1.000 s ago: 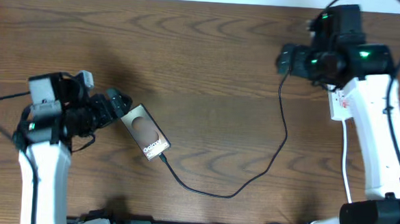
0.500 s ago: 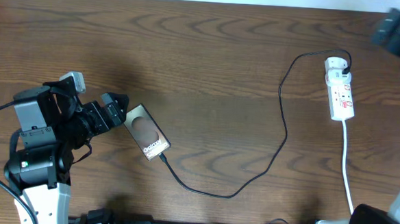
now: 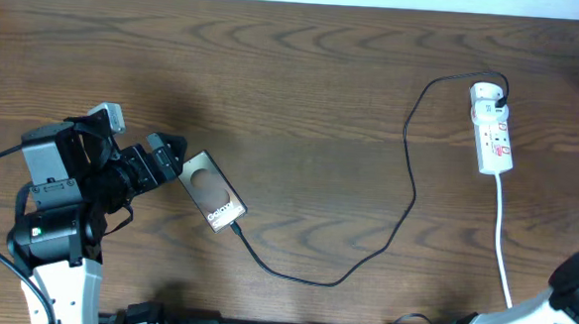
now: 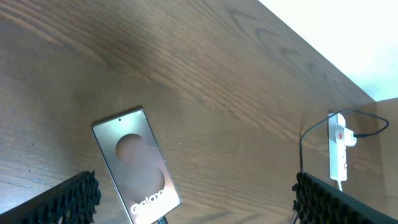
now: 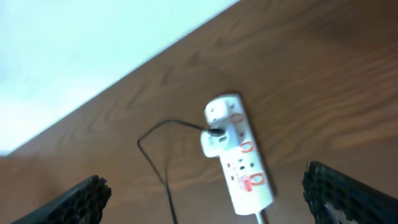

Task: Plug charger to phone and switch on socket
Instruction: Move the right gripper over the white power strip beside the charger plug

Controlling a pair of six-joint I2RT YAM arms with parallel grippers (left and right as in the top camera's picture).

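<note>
Left jaws: spread wide, holding nothing, high over the counter (image 3: 304,83).
Phone (image 4: 137,165): flat on counter, face up, just ahead of left jaws, in line with the gap, not gripped.
Charger (image 3: 413,198): one end at phone's lower edge, other end in socket.
Socket (image 5: 239,155): at counter's right side, well apart from phone.
Right jaws: spread wide, holding nothing, above socket.

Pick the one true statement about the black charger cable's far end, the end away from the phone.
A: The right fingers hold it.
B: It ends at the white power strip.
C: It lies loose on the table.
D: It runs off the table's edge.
B: in the overhead view the charger curves from the phone up to the socket, and the right wrist view shows its end seated in the socket.
</note>
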